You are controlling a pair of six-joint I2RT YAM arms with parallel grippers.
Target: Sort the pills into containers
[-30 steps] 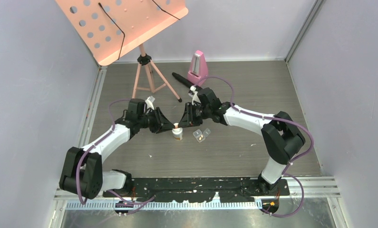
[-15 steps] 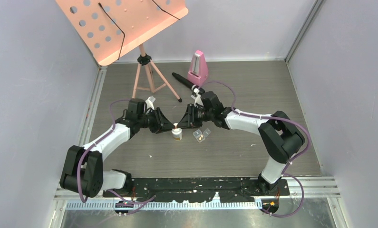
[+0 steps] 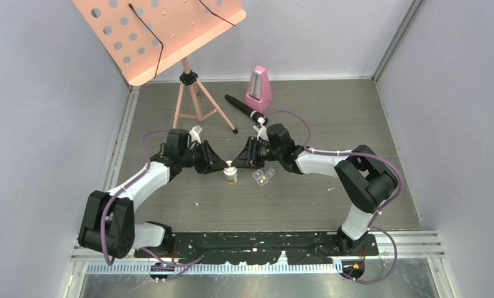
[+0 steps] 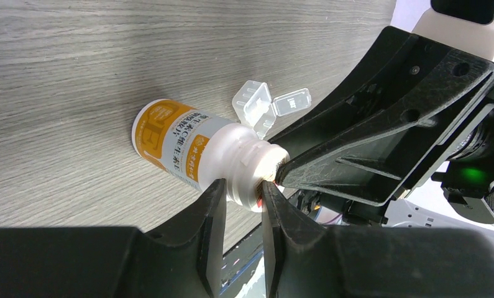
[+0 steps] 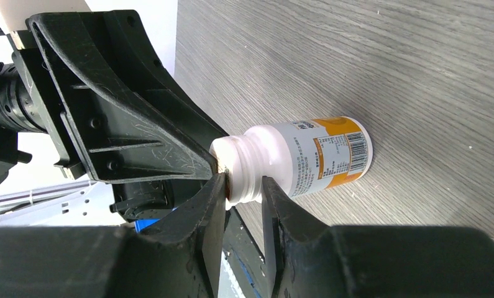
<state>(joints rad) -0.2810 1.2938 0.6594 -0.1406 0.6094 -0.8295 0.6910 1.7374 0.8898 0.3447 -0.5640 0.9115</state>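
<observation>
Left gripper (image 4: 241, 195) is pinching hard. Its two black fingers (image 4: 210, 214) are squeezing the white neck of the bottle (image 4: 194, 146), one at the open mouth, the other outside below the rim. Right gripper (image 5: 239, 189) is coming in head-on from the opposite side and clamping that same neck, one finger at the mouth, the other at the neck's lower end. Each wrist camera is showing the other gripper's fingertip sitting right at the bottle's mouth, so the two tools are meeting nose to nose with almost no gap between them.

The bottle is standing with its base on the table (image 3: 294, 205), orange label facing out, directly under both sets of fingertips.

Just off the right gripper's side of the bottle, near but not touching it, the pill box (image 3: 263, 176) is lying with its clear compartments open, tucked below the right wrist. A yellowish fleck (image 3: 262, 180) is showing in it from overhead, too small to say more.

Behind the fingertips, toward the arm bases, a wide stretch of wood grain is running to the black base rail (image 3: 256, 243). Beyond the grippers things are crowding in: the music stand (image 3: 194, 102) legs past the left gripper, and a black stick (image 3: 239, 103) and pink metronome (image 3: 258, 89) past the right. Grey walls (image 3: 45, 124) are closing off both outer edges.
</observation>
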